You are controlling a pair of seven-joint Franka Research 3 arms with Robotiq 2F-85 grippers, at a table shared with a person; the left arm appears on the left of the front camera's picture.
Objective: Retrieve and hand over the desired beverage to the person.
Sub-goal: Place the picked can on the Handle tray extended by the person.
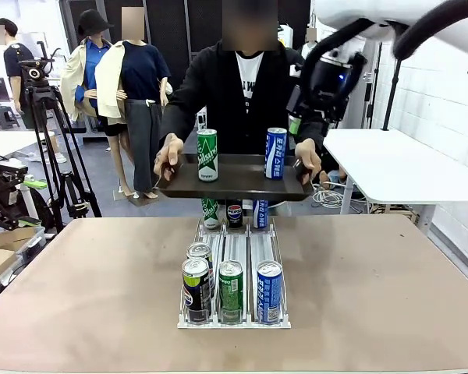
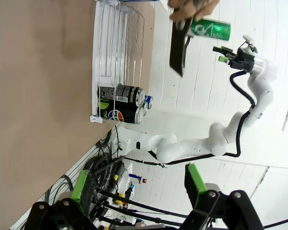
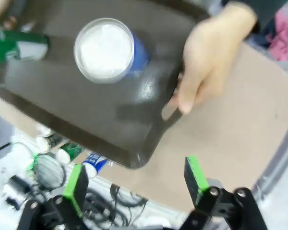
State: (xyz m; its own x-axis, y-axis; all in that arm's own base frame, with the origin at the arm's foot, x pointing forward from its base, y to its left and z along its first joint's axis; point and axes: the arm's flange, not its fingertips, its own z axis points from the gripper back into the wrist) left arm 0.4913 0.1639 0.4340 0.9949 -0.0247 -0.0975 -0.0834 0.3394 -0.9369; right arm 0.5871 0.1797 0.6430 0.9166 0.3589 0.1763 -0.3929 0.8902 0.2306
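Note:
The person (image 1: 246,78) stands at the far side and holds a dark tray (image 1: 238,181) with both hands. On the tray stand a green can (image 1: 207,156) and a blue can (image 1: 275,153). My right gripper (image 1: 295,121) hangs open above the tray's right end. From the right wrist, its open fingers (image 3: 137,182) frame the tray (image 3: 77,105), the blue can's top (image 3: 105,50), the green can (image 3: 19,44) and the person's hand (image 3: 211,57). My left gripper (image 2: 139,184) is open and holds nothing, far from the tray (image 2: 177,48).
A wire rack (image 1: 234,257) stands mid-table with several cans: a black-green one (image 1: 195,287), a green one (image 1: 231,288) and a blue one (image 1: 269,291) in front, more at its far end. A tripod (image 1: 43,117) stands at the left, a white table (image 1: 398,164) at the right.

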